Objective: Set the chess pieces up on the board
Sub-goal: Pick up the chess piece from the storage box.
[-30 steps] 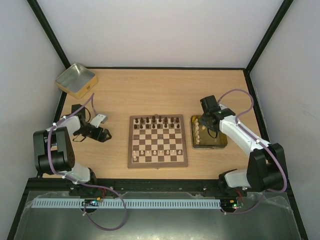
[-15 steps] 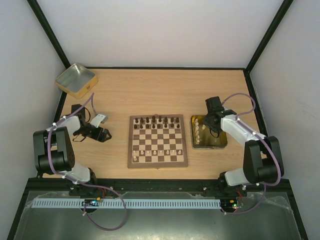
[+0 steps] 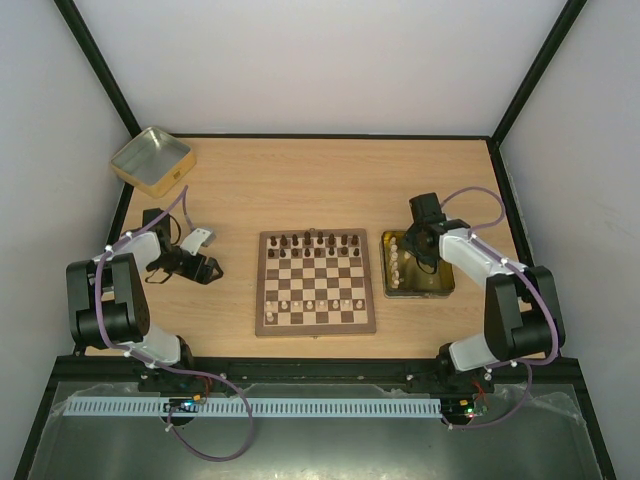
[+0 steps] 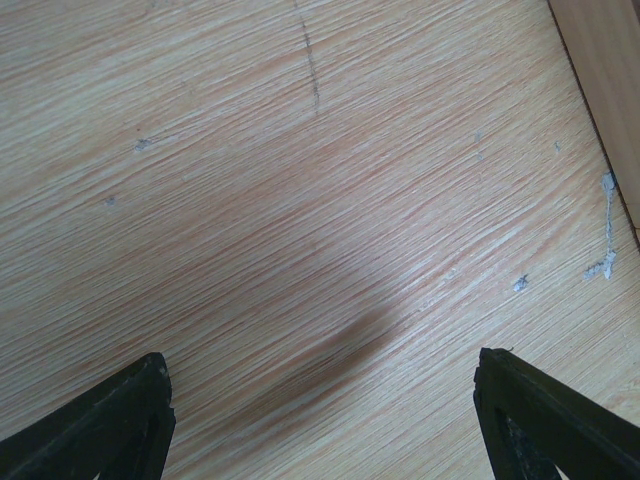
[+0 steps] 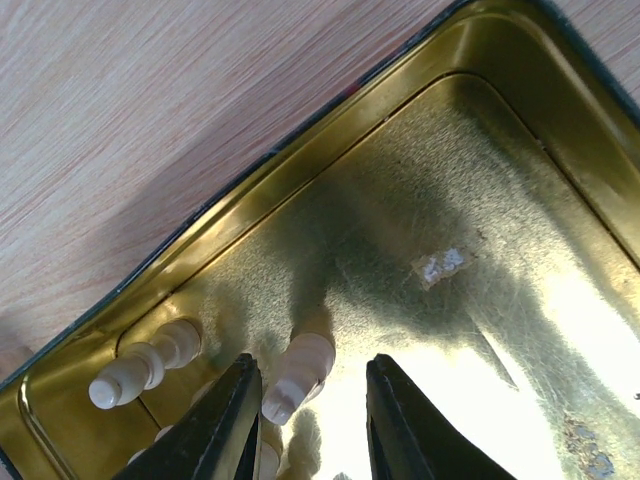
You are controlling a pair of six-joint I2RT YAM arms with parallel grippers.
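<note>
The board lies mid-table, with dark chessmen on its far rows and several cream chess pieces on its near rows. More cream pieces lie in the gold tin to the right of the board. My right gripper is low inside that tin. It is open, and its jaws straddle one cream piece that sits close to the left finger. Another cream piece lies to the left. My left gripper is open and empty over bare table, left of the board.
A second gold tin stands at the back left corner. Black frame posts and white walls border the table. The board's edge shows at the right of the left wrist view.
My right arm has drawn its elbow in and its gripper has settled lower into the gold tin. The left arm has not moved.
</note>
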